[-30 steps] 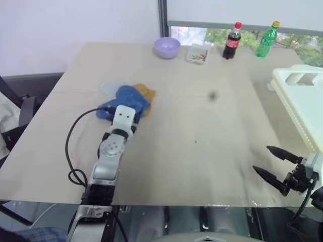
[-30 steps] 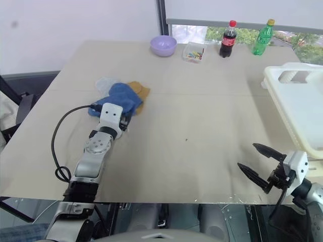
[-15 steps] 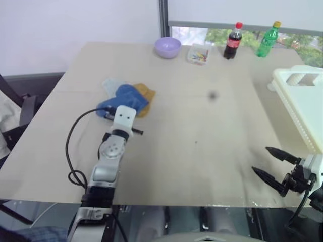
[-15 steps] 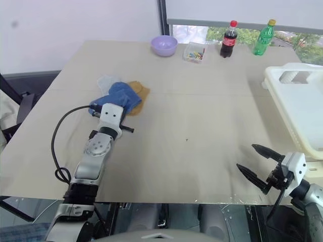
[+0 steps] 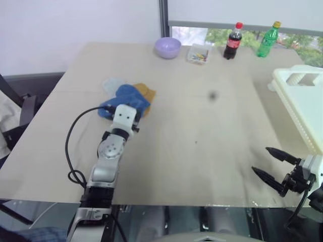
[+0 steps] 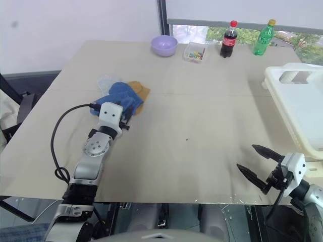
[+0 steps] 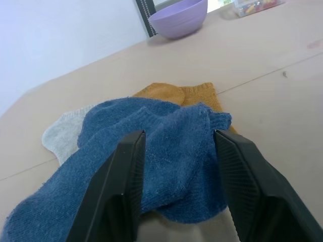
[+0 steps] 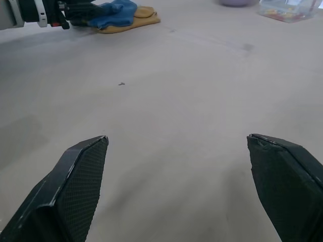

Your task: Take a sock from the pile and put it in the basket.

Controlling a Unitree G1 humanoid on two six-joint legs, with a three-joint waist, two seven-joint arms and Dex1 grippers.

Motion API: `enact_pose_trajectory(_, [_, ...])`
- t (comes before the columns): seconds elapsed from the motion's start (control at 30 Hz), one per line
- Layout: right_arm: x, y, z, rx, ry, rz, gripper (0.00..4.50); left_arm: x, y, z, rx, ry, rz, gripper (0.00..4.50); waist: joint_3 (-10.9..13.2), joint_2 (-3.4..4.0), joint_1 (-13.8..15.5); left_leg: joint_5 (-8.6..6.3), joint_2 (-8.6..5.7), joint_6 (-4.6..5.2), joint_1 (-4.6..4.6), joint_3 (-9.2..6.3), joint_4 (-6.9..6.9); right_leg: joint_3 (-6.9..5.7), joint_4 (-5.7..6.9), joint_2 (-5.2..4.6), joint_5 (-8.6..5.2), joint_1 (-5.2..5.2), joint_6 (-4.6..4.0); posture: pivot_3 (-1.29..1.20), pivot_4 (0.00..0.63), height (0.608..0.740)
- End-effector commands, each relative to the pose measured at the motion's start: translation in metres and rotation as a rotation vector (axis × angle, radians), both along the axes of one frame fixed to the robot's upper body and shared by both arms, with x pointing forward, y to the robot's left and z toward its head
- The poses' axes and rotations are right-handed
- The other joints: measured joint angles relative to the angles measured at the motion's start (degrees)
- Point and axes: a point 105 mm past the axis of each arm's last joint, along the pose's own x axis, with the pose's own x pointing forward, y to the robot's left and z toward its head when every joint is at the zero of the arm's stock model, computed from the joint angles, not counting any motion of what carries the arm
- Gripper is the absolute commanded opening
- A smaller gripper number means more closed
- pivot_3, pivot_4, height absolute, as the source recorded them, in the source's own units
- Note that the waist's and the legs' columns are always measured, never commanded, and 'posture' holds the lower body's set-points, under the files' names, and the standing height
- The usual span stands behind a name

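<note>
On the left half of the tan table (image 5: 202, 126), the pile (image 5: 128, 96) lay as a small flat heap of soft knitted socks: a fuzzy royal blue sock (image 7: 151, 156) on top, a mustard-yellow sock (image 7: 174, 93) peeking out behind it and a pale grey-blue sock (image 7: 63, 136) at its side. The blue sock's long axis ran diagonally, from the robot's near left toward the far right. The left gripper (image 7: 176, 171) reached level into the pile, its ribbed black fingers (image 7: 126, 186) partly apart, one on each side of a fold of the blue sock. The right gripper (image 5: 275, 166) hovered spread wide and empty near the table's front right corner. The basket (image 5: 303, 101), cream-white ribbed plastic with a cut-out handle, sat at the right edge, well apart from the pile.
</note>
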Motion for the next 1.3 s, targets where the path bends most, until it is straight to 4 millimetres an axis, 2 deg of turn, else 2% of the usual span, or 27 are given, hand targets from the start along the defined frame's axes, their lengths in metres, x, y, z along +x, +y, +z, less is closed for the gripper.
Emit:
enact_pose_trajectory(0.03, [-0.001,0.0,0.004,-0.008,-0.032,-0.005,4.5,0.001,-0.002,0.016,0.015,-0.07,0.001,2.15,0.0,0.0,0.0,0.0,0.0,0.0,0.0,0.0,0.0,0.0,0.0,0.0,0.0,0.0,0.0,0.0,0.15,0.729])
enact_pose_trajectory(0.33, [0.0,0.0,0.003,-0.01,-0.035,-0.007,4.5,0.002,0.0,0.01,0.072,-0.049,0.013,2.15,0.0,0.0,0.0,0.0,0.0,0.0,0.0,0.0,0.0,0.0,0.0,0.0,0.0,0.0,0.0,0.0,0.15,0.729])
enact_pose_trajectory(0.5, [0.001,0.0,0.003,-0.011,-0.038,-0.009,4.5,0.004,0.001,0.009,0.037,-0.04,0.042,2.15,0.0,0.0,0.0,0.0,0.0,0.0,0.0,0.01,0.0,0.0,0.0,0.0,0.0,0.0,0.0,0.0,0.15,0.729])
enact_pose_trajectory(0.53, [0.001,0.0,0.003,-0.012,-0.038,-0.009,4.5,0.004,0.003,0.009,0.039,-0.041,0.056,1.61,0.0,0.0,0.0,0.0,0.0,0.0,0.0,0.0,0.0,0.0,0.0,0.0,0.0,0.0,0.01,0.0,0.15,0.729])
enact_pose_trajectory(0.57, [0.002,0.0,0.003,-0.012,-0.039,-0.009,4.5,0.005,0.004,0.009,0.041,-0.042,0.064,1.34,0.0,0.0,0.0,0.0,0.0,0.0,0.0,0.0,0.0,0.0,0.0,0.0,0.0,0.0,0.01,0.0,0.15,0.729])
enact_pose_trajectory(0.67, [0.002,-0.001,0.003,-0.012,-0.042,-0.01,4.5,0.006,0.005,0.01,0.034,-0.046,0.068,0.05,0.0,0.0,0.0,0.0,0.0,0.0,0.0,0.0,0.0,0.0,0.01,0.01,0.0,0.0,0.01,0.0,0.15,0.729])
enact_pose_trajectory(0.9, [0.002,-0.001,0.004,-0.008,-0.047,-0.014,4.5,0.0,-0.005,0.016,0.003,-0.068,-0.01,0.05,0.0,0.0,0.0,0.0,0.0,0.0,0.0,0.01,0.0,0.0,0.01,0.0,0.0,0.0,0.01,0.0,0.15,0.729])
enact_pose_trajectory(1.03, [0.001,0.0,0.009,0.007,-0.066,-0.003,4.5,-0.006,-0.004,0.014,-0.006,-0.038,-0.055,0.05,0.0,0.0,-0.1,0.0,0.0,0.0,0.0,0.01,0.0,0.0,0.01,0.0,0.0,0.0,0.0,0.0,0.15,0.729])
enact_pose_trajectory(1.3, [-0.007,0.028,0.026,0.001,-0.104,0.183,4.5,-0.006,0.007,0.009,0.03,-0.007,-0.057,0.05,0.0,0.01,0.0,0.0,0.01,0.0,0.01,0.0,0.03,0.0,0.04,-0.01,0.0,0.0,0.0,0.0,0.15,0.729])
